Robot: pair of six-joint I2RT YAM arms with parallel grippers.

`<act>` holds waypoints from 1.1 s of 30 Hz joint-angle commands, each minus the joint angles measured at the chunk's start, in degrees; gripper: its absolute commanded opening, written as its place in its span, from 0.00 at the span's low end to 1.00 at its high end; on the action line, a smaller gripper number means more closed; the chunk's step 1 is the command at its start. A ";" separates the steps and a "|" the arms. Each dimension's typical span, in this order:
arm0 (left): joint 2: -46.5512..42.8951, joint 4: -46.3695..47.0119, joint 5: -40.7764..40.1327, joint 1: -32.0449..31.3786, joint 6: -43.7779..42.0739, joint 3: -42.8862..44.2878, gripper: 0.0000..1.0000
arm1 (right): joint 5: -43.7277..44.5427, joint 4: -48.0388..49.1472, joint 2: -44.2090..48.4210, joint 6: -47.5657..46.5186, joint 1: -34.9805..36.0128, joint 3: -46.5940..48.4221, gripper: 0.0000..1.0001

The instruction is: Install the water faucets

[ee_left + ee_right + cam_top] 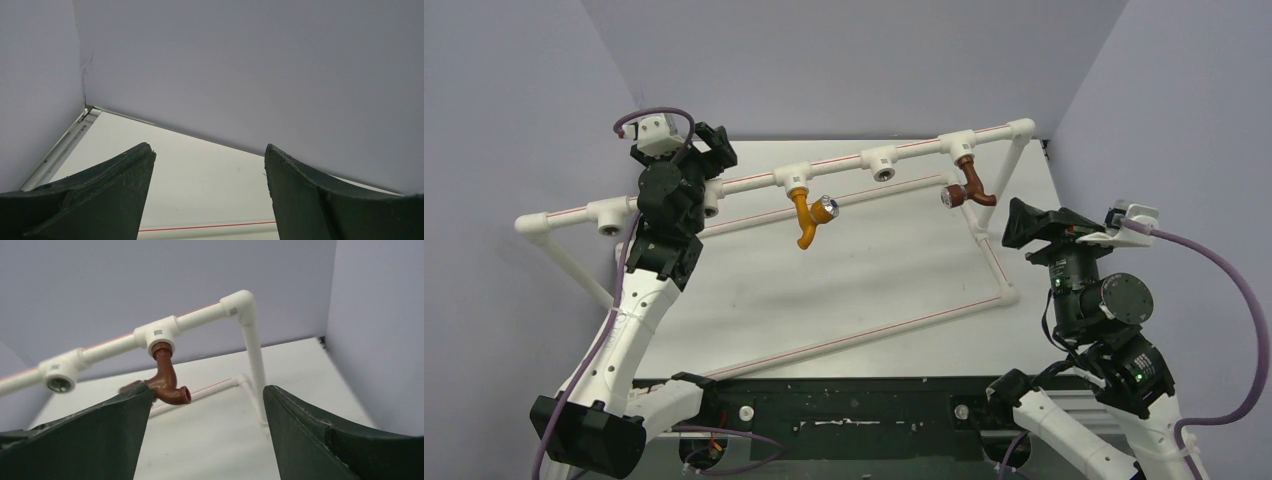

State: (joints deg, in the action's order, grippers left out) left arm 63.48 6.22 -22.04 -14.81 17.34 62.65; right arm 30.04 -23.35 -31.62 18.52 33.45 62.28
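Right wrist view: the right claw [207, 389] gapes wide, holding nothing; the red-brown faucet [167, 380] hangs ahead of it, left of its gap, stem vertical, spout bent toward the claw; left claw [208, 150] likewise wide, gripping nothing; in the top external view, orange-yellow faucet [804, 215] hangs between both claws.

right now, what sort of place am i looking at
Probably a robot lab test cell, not a real bathroom: plain lilac walls box in a white table, and a bare white pipe frame carries an orange-yellow faucet and a red-brown faucet.
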 commanded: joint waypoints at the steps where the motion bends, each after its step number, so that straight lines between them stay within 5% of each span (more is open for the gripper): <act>1: 2.86 -14.31 1.57 -0.84 -0.20 -4.31 0.78 | -5.23 3.01 -0.34 -27.02 0.59 2.13 0.84; 6: 2.96 -14.33 1.58 -0.81 -0.20 -4.38 0.78 | -15.47 -2.37 -1.04 -42.74 0.65 3.55 0.88; 16: 2.88 -14.27 2.12 -0.82 -0.04 -4.34 0.78 | -11.07 -6.72 -1.12 -71.51 3.79 -2.59 0.91; 26: 2.79 -14.22 2.49 -0.84 -0.03 -4.38 0.78 | -8.40 16.51 -4.40 -92.54 4.42 -13.83 0.92; 33: 2.79 -14.28 2.62 -0.84 -0.03 -4.32 0.78 | -8.84 26.15 -9.65 -96.48 4.52 -13.86 0.89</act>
State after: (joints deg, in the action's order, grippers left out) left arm 63.48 6.24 -21.80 -14.81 17.32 62.65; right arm 19.29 -8.86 -39.55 -73.23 37.60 47.55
